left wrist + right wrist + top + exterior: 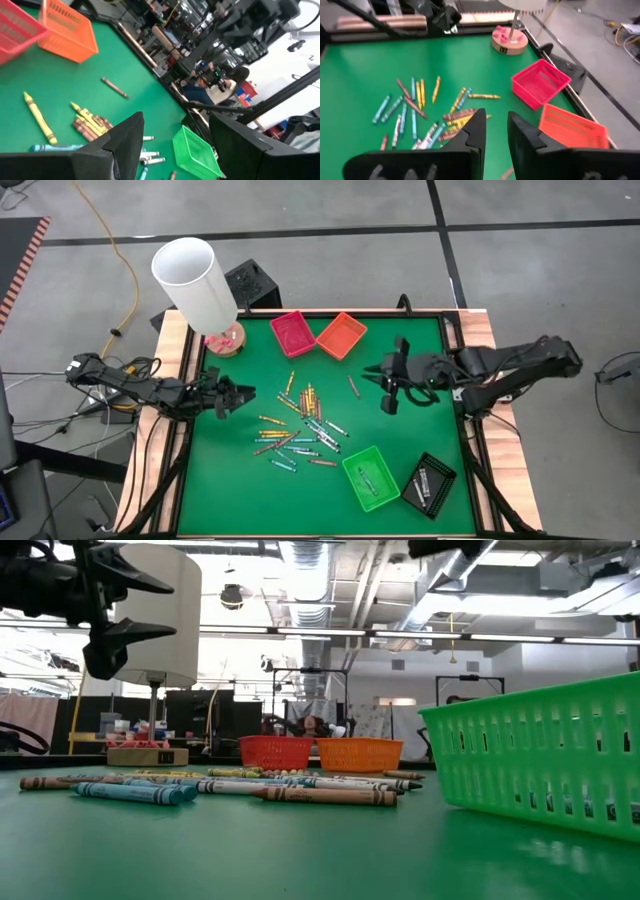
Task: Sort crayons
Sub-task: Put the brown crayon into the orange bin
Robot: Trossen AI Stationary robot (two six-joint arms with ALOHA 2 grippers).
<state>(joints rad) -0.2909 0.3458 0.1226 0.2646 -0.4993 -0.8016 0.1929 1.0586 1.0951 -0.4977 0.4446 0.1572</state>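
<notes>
- Over the right half of the green bench top (400, 430), right gripper (390, 392) hangs above the mat, clear of everything. Fingers (476, 131) sit a narrow gap apart, nothing between them, nothing touched.
- Left gripper (240, 396) hovers by the left edge, above the mat. Its fingers (127, 137) are well apart, empty.
- Crayons (300, 430): loose scatter mid-bench, between the two grippers. Mix of yellow, brown, blue/teal and pale wraps, some overlapping, several stacked side by side near the middle.
- One brown crayon (353, 386) lies alone, apart from the pile, toward the orange tray and near the right gripper.
- Red tray (293, 334) and orange tray (341, 336) sit side by side at the far edge, near centre. Contents can't be made out.
- Green tray (371, 477) near the front edge, right of centre; a crayon or two inside, colour unclear.
- Black tray (429, 485) just beside the green one, toward the front right corner; a few pale sticks inside.
- White lamp (195, 280) on a round wooden base (224, 340) at the far left corner, on the green mat.
- A person (207, 82) shows in the room beyond the bench.
</notes>
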